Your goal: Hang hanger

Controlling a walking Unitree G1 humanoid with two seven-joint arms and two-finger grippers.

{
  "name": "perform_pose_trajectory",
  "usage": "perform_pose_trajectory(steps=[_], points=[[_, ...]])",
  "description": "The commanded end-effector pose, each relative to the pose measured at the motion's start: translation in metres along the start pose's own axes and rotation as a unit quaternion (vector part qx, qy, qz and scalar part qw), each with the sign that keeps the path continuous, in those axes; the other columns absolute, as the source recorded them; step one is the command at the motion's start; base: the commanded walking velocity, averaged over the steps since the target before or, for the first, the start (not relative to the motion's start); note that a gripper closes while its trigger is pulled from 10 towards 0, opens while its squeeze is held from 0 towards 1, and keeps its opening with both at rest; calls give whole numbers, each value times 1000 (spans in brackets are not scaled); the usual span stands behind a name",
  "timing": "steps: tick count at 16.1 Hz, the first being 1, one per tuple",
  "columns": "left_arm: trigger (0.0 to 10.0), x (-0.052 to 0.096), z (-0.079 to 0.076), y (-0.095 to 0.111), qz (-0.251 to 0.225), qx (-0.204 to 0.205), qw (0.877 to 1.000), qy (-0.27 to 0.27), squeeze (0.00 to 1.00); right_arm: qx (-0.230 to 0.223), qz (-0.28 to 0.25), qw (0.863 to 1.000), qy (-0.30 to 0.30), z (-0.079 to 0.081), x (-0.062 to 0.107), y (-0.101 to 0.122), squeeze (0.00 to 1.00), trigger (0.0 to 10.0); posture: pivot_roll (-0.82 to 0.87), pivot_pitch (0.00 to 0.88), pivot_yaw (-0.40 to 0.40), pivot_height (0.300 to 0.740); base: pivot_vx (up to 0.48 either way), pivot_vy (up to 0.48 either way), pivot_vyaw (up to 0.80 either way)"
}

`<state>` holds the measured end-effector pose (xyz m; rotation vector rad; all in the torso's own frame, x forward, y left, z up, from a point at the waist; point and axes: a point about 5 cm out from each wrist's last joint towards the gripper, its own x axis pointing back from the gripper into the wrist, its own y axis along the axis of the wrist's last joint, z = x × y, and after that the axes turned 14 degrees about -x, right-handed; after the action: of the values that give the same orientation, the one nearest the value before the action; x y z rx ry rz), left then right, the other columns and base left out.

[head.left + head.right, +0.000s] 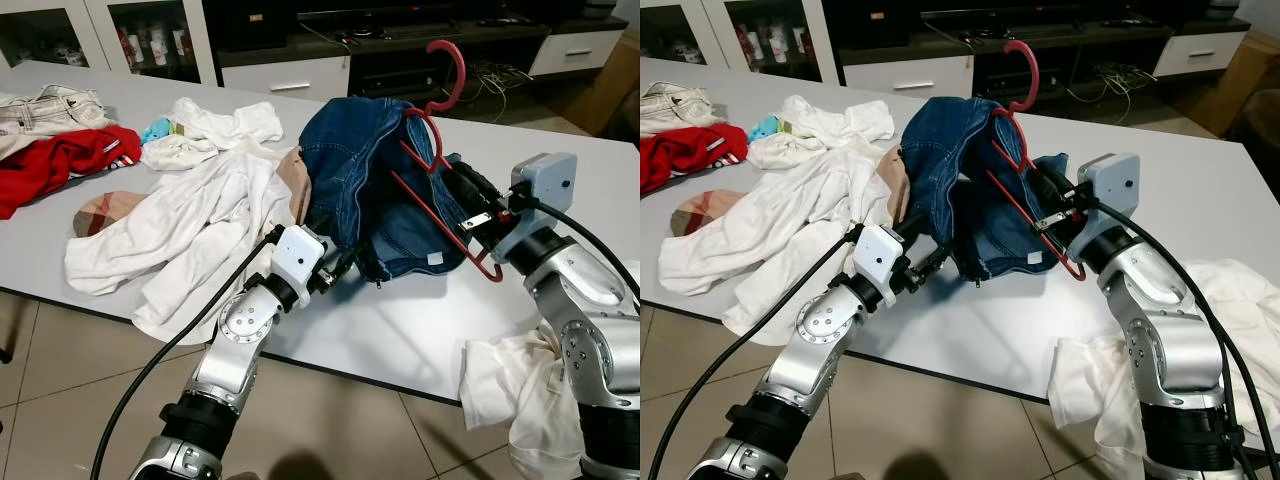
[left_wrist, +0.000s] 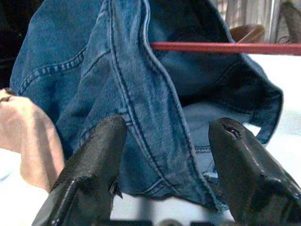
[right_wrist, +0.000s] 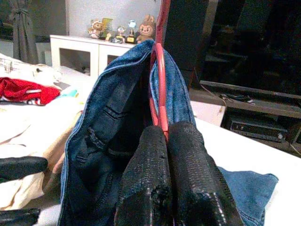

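- I have the right pincer (image 1: 470,222) closed on the red hanger (image 1: 437,160), its 2 fingers pinched together on the red frame at center right of the head view; the right wrist view shows the wire clamped between them.
- The hanger sits lifted above the counter (image 1: 400,330), hook up near the top center of the frame, partly inside the blue denim garment (image 1: 365,180), which drapes over 1 of its arms.
- My left pincer (image 2: 164,174) is open, its fingers spread on either side of a denim seam at the garment's lower edge, center of the head view; I cannot tell whether the pads touch the cloth.
- As I judge it, the step in hand is seating the denim on the hanger before any hanging.
- To do it well, I would hold the right grip steady and level, close the left pincer on the seam fold only, and draw the cloth along the free hanger arm.
- I would pull slowly: the wire may twist in a 2-finger pinch, and the white shirts (image 1: 190,230) just beside the denim could be dragged along.
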<state>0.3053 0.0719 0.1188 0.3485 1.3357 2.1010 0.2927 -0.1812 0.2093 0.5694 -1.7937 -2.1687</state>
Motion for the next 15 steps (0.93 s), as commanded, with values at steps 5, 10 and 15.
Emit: perform_pose_trajectory(steps=[5,10,15], points=[[8078,-23,-3,5,12,-12,1000,2,0,1,-28,999,29,15,-3,15,0,10000,-86,0,-14,740,0,0,0],[0,-29,-5,6,5,-4,1000,-5,0,0,-29,999,26,15,0,16,0,10000,-93,0,-15,740,0,0,0],[0,-23,9,2,5,-10,999,37,0,-3,-24,999,23,13,1,14,0,10000,-81,0,-18,740,0,0,0]])
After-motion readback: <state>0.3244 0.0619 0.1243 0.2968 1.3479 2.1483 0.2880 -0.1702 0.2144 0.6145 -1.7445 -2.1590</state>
